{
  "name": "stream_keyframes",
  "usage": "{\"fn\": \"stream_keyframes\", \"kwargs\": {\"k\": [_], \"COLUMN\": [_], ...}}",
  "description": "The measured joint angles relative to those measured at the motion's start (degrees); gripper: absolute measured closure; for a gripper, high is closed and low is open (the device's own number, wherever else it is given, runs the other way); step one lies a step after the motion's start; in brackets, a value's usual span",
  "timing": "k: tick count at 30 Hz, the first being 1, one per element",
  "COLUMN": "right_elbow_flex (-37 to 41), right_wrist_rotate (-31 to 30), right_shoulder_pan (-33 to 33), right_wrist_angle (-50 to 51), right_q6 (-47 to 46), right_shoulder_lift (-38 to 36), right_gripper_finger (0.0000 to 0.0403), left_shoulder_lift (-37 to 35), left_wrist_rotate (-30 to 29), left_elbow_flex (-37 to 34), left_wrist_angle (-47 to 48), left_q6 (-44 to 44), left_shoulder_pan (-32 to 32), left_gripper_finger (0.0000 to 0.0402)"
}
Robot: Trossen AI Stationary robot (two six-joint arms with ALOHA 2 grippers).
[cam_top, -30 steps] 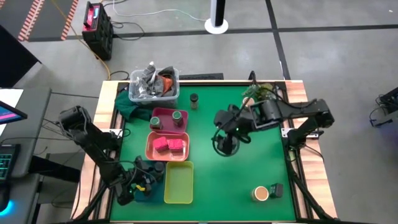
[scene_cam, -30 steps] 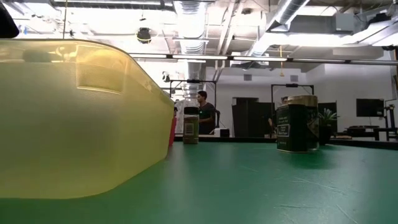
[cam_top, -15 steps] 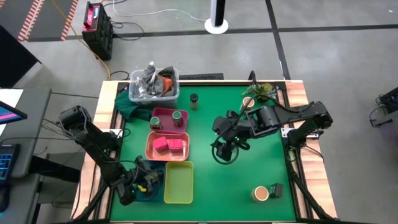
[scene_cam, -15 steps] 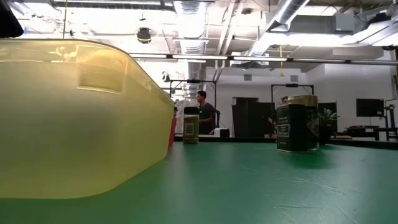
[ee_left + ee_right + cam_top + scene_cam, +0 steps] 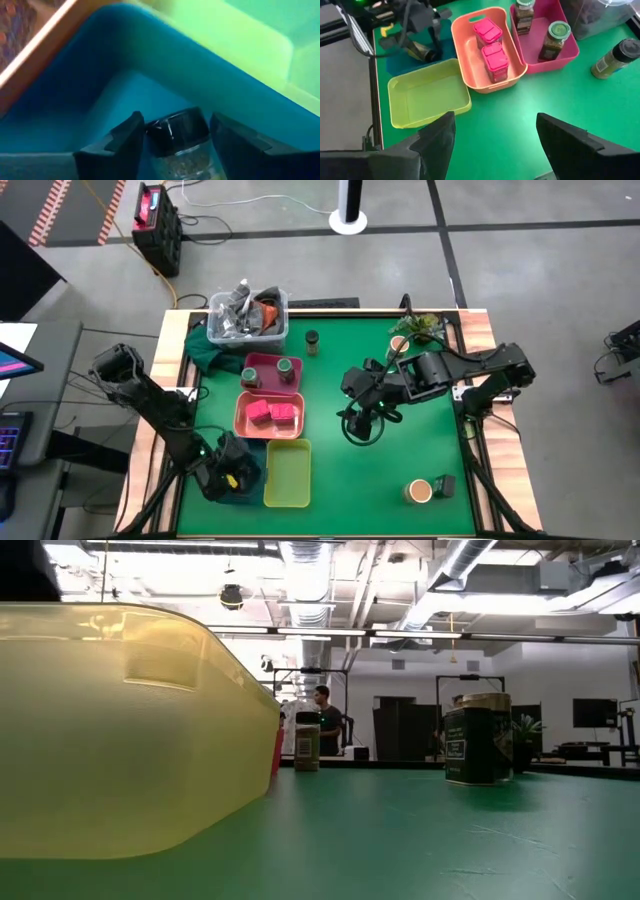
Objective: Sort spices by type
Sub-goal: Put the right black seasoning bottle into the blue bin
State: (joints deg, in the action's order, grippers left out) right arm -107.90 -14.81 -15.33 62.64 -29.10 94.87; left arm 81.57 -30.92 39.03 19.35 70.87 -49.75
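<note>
1. Black-capped spice jar [image 5: 179,135] sits between the left end effector's [image 5: 175,150] part-open fingers, inside the teal tray [image 5: 100,85].
2. Just beyond lies the yellow-green tray [image 5: 250,45].
3. Right end effector [image 5: 490,145] hangs open and empty above the table [image 5: 560,95]; ahead, two magenta boxes [image 5: 491,47] fill the salmon tray [image 5: 465,30].

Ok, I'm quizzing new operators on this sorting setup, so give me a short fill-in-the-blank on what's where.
1. The salmon tray holds two ____ boxes.
2. Both green-lidded jars stand in the ____ tray.
3. The yellow-green tray contains ____.
4. The left gripper fingers flank a black-capped jar in the ____ tray.

Missing words: pink; magenta; nothing; teal
</note>
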Motion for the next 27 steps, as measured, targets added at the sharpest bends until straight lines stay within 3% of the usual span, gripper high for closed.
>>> {"fn": "stream_keyframes", "kwargs": {"k": [6, 12, 16, 22, 27], "right_elbow_flex": [0.00, 0.00, 0.00, 0.00, 0.00], "right_wrist_rotate": [-0.38, -2.20, -2.34, -3.43, -3.61], "right_shoulder_pan": [-0.02, -0.05, -0.09, -0.11, -0.04], "right_wrist_angle": [-1.34, -2.05, -2.04, -2.04, -2.05], "right_q6": [1.23, 2.10, 2.14, 2.19, 3.03], "right_shoulder_lift": [0.00, 0.00, 0.00, 0.00, 0.00], "right_gripper_finger": [0.0099, 0.0099, 0.0099, 0.0099, 0.0099], "left_shoulder_lift": [-2.06, -2.30, -2.30, -2.27, -1.40], "left_wrist_rotate": [17.47, 27.81, 31.05, 30.56, 28.97], "left_elbow_flex": [1.88, 4.77, 8.12, 14.78, 17.95], "left_wrist_angle": [3.04, 6.54, 12.55, 23.54, 24.68], "left_q6": [-1.01, -3.42, -3.81, -2.42, 1.14], "left_shoulder_pan": [8.03, 14.26, 16.45, 16.52, 15.16], "left_gripper_finger": [0.0178, 0.0178, 0.0178, 0.0177, 0.0177]}}
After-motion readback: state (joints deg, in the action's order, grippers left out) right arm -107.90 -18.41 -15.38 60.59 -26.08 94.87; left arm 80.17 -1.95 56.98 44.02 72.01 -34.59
